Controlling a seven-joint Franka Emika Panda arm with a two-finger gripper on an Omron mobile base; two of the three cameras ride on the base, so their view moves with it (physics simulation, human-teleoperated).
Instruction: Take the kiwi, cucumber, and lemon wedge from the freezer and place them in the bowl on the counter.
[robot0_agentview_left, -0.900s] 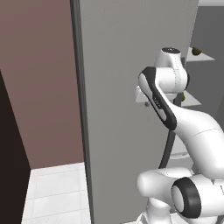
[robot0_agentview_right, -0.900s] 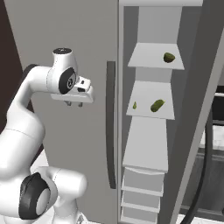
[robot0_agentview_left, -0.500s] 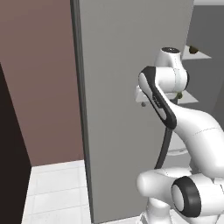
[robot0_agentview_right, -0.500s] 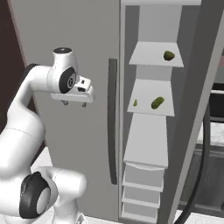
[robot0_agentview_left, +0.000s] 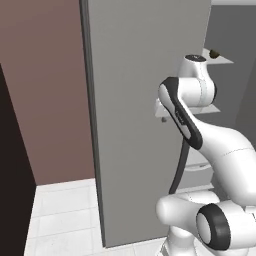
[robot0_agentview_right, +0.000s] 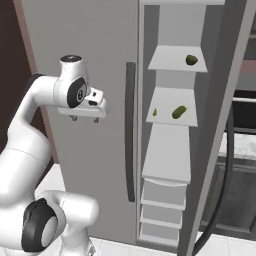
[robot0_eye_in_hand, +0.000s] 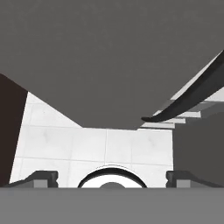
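Kiwi (robot0_agentview_right: 191, 60) sits on the upper freezer (robot0_agentview_right: 172, 125) shelf, cucumber (robot0_agentview_right: 178, 112) one shelf lower, both beyond and right of the gripper (robot0_agentview_right: 86, 118). Nothing is retrieved yet; all three transfers remain. Gripper jaws stand apart, empty, facing down beside the door handle (robot0_agentview_right: 130, 131). The door edge narrows the route to the shelves.

Grey freezer (robot0_agentview_right: 100, 60) open, kiwi (robot0_agentview_right: 191, 60) top shelf, cucumber (robot0_agentview_right: 178, 112) below
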